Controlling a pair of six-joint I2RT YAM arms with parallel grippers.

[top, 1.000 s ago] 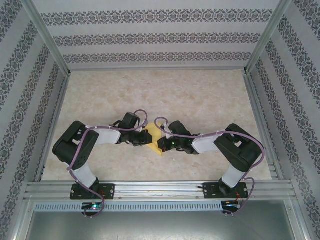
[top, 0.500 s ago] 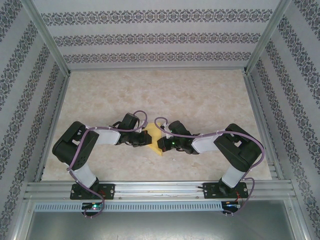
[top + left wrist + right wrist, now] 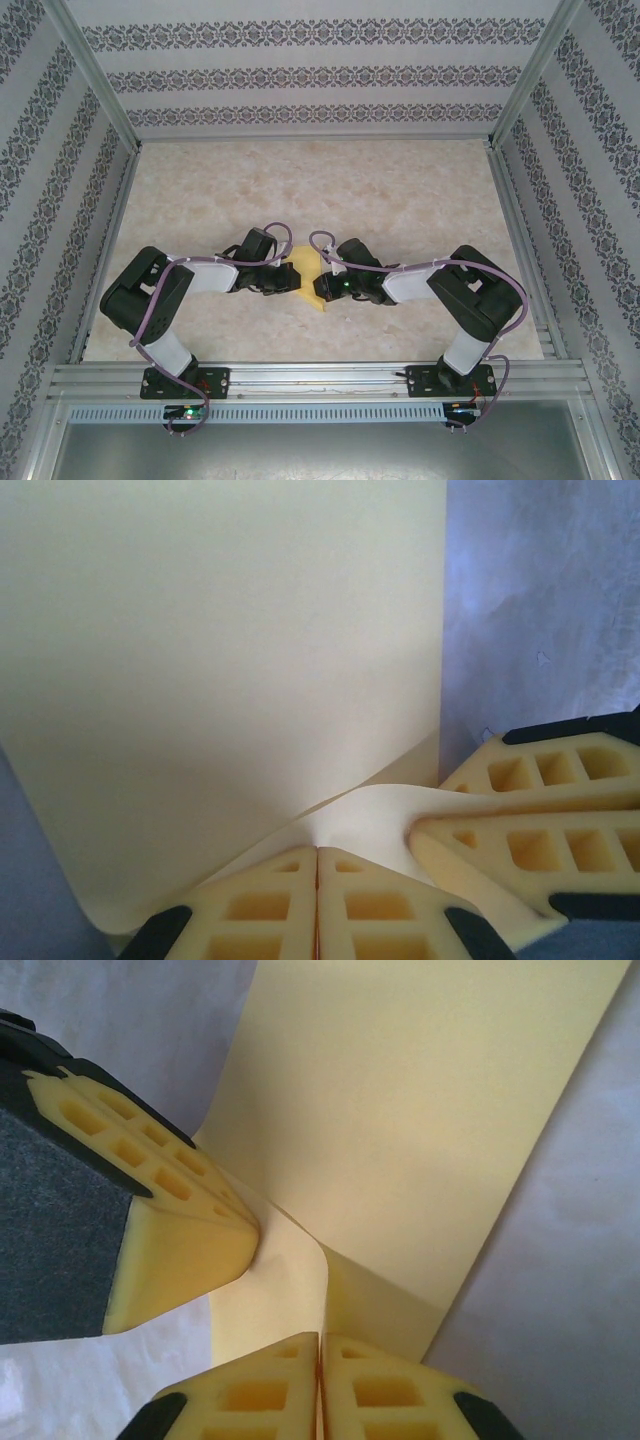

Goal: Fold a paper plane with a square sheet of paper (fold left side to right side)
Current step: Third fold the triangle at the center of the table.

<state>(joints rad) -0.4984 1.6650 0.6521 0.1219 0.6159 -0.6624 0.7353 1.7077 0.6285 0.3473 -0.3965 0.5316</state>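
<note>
The yellow sheet of paper [image 3: 307, 270] sits near the middle of the worktop [image 3: 400, 200], towards its near edge, caught between the two arms where they meet. From above, only part of it is covered by the fingers. A pale patch shows between them, and one pointed corner pokes out towards the arm bases.

From the left wrist camera, the paper [image 3: 230, 650] spreads wide and smooth, with one straight edge running down beside the grey worktop [image 3: 540, 600]. It curls over at its lower left. The left fingers [image 3: 317, 855] are pressed tight together, with the paper's edge pinched in their seam. The right fingers [image 3: 500, 825] come in from the side just next to them and are just opening on the same edge.

From the right wrist camera, the paper [image 3: 430, 1110] runs away as a long band. A sharp ridge rises straight out of the right fingers [image 3: 320, 1340], which are slightly open on the paper. One of the left fingers [image 3: 180, 1230] touches the sheet just beside that ridge.

From above, the left fingers [image 3: 290, 281] and right fingers [image 3: 322, 287] nearly meet over the paper, with both arms bent inward. Patterned walls [image 3: 320, 75] stand round the worktop.
</note>
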